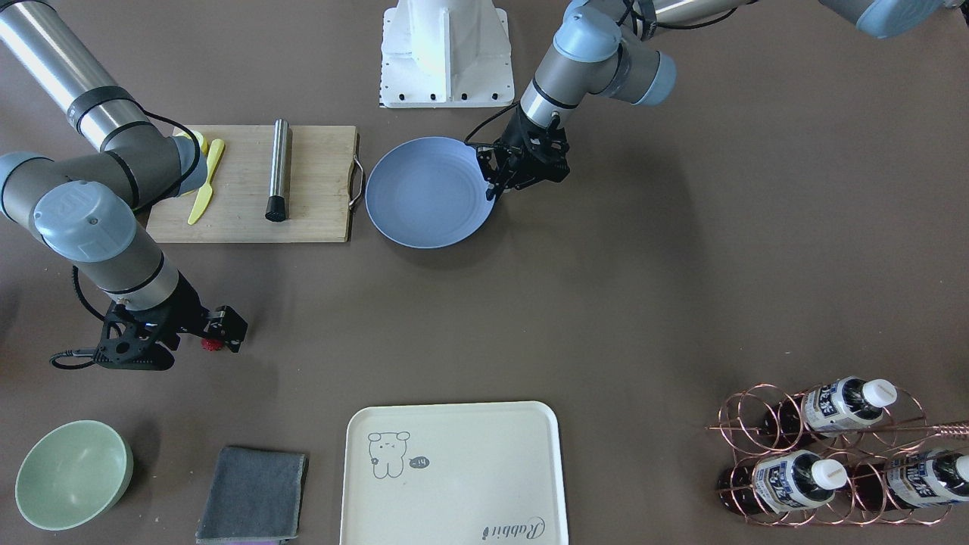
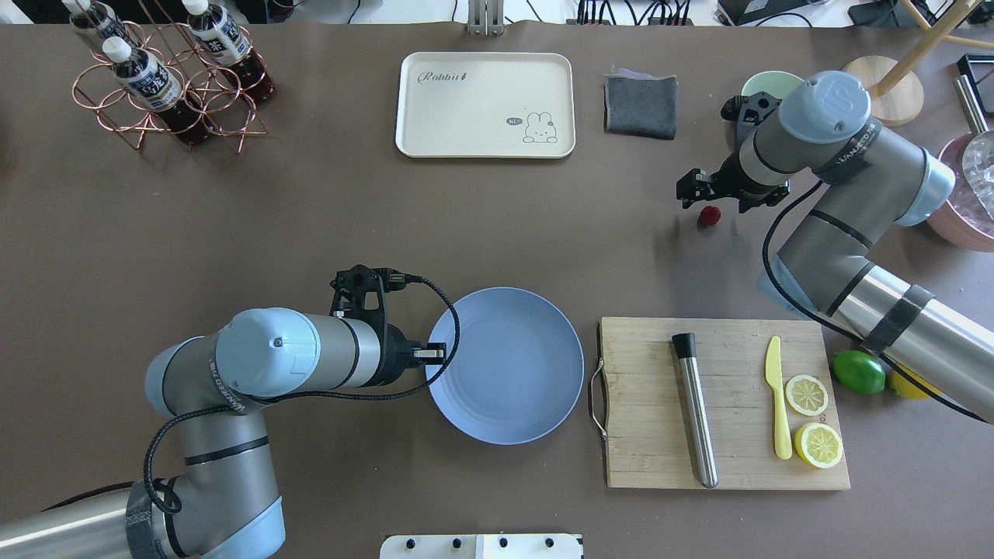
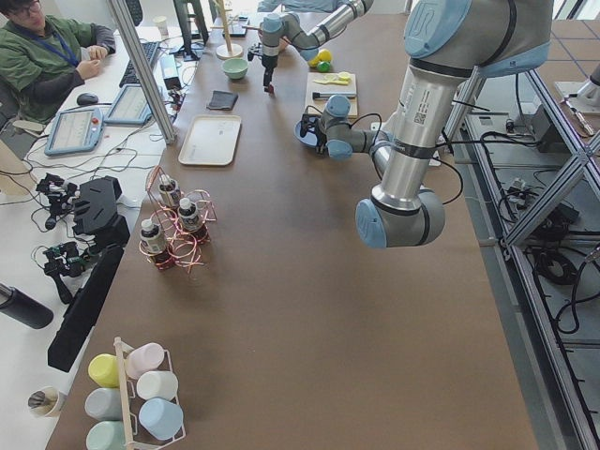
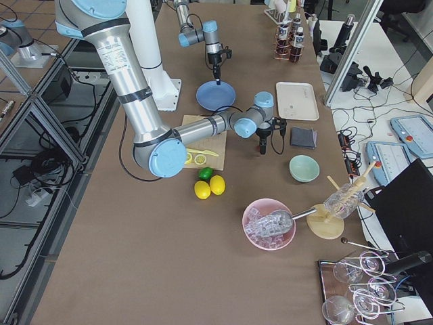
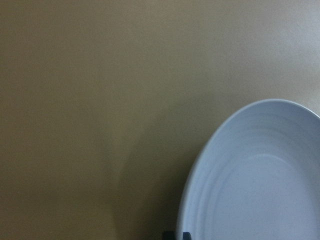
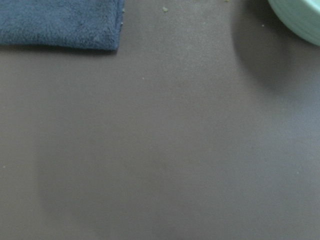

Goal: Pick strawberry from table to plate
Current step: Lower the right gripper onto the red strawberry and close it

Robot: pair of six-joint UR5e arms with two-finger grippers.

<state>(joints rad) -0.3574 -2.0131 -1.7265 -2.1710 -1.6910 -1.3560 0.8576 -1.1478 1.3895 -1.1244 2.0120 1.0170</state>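
The strawberry, a tiny dark-red berry, lies on the brown table at the far right. It also shows under the arm in the front-facing view. My right gripper points down right over it and looks open, its fingers standing on either side of the berry. The right wrist view shows only table, cloth and bowl rim. The blue-grey plate sits mid-table with nothing on it. My left gripper hovers at the plate's left rim with its tips close together, shut on the rim.
A wooden board right of the plate carries a steel rod, a yellow knife and lemon halves. A cream tray, grey cloth, green bowl and bottle rack line the far edge.
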